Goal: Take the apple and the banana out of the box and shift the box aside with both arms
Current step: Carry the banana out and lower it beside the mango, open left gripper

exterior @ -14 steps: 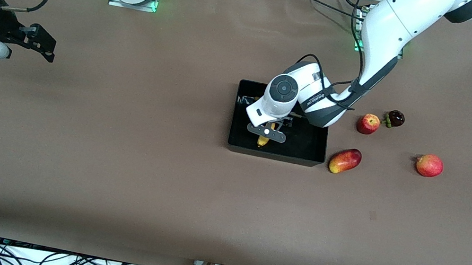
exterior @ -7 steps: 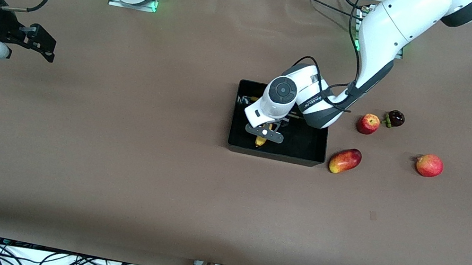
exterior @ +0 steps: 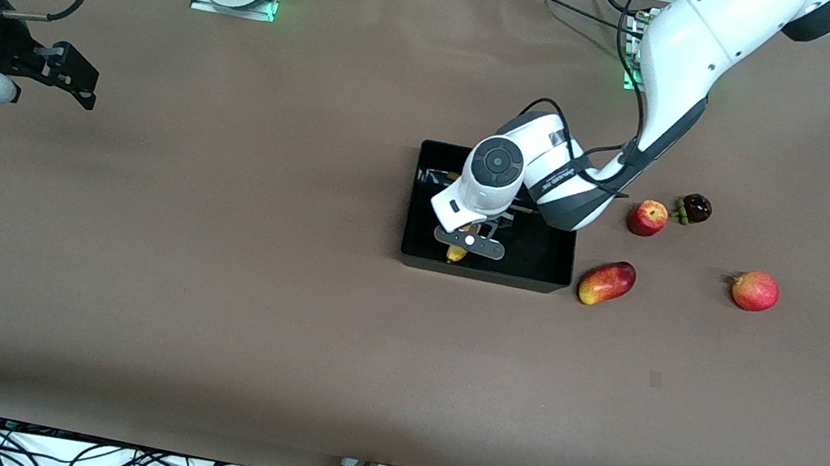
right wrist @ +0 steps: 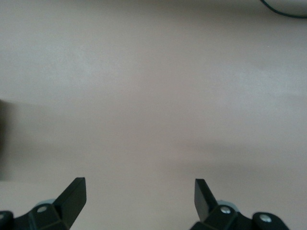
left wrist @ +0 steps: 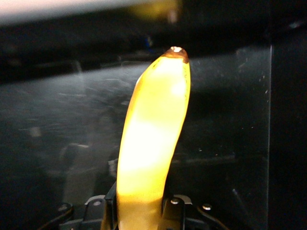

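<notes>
The glossy black box point(exterior: 543, 248) stands on the brown table near the left arm's end. Inside it lies the yellow banana point(exterior: 455, 255), mostly covered by the arm in the front view. My left gripper point(exterior: 467, 245) reaches down into the box and is shut on the banana. The left wrist view shows the banana point(left wrist: 153, 134) running out from between the jaws of the left gripper point(left wrist: 139, 205) over the box's dark floor point(left wrist: 235, 120). The small red apple point(exterior: 647, 218) rests on the table beside the box. My right gripper point(exterior: 80, 84) waits open over bare table point(right wrist: 139, 191).
An oval red-yellow mango point(exterior: 606, 283) lies at the box's corner nearer the front camera. A larger red round fruit point(exterior: 754, 291) and a dark purple fruit point(exterior: 695, 207) sit toward the left arm's end of the table.
The left gripper's fingers have closed on the banana in the box, and the hand has shifted slightly. The right arm has not moved.
</notes>
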Controlling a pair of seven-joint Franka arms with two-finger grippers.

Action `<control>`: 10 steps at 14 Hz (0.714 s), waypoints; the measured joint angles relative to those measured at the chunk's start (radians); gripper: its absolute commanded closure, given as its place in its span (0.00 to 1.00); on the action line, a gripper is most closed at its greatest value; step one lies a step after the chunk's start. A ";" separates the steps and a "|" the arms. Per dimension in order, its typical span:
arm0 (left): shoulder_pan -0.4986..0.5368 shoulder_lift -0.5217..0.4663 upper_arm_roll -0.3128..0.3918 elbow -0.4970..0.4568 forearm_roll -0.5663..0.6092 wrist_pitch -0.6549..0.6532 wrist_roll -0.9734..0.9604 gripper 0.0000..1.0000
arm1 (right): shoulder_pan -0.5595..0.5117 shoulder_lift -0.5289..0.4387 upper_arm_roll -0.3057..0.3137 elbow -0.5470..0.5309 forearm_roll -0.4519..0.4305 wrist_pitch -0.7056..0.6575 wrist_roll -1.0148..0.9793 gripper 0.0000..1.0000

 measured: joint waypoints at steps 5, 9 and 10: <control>0.022 -0.056 -0.001 0.202 -0.061 -0.334 0.097 0.96 | 0.000 0.000 0.000 0.000 0.000 0.000 0.000 0.00; 0.129 -0.060 0.006 0.341 -0.063 -0.601 0.318 0.95 | 0.000 0.000 0.000 0.000 0.000 0.000 0.000 0.00; 0.180 -0.061 0.011 0.351 -0.060 -0.643 0.404 0.95 | 0.000 0.000 0.000 0.000 0.000 0.000 0.000 0.00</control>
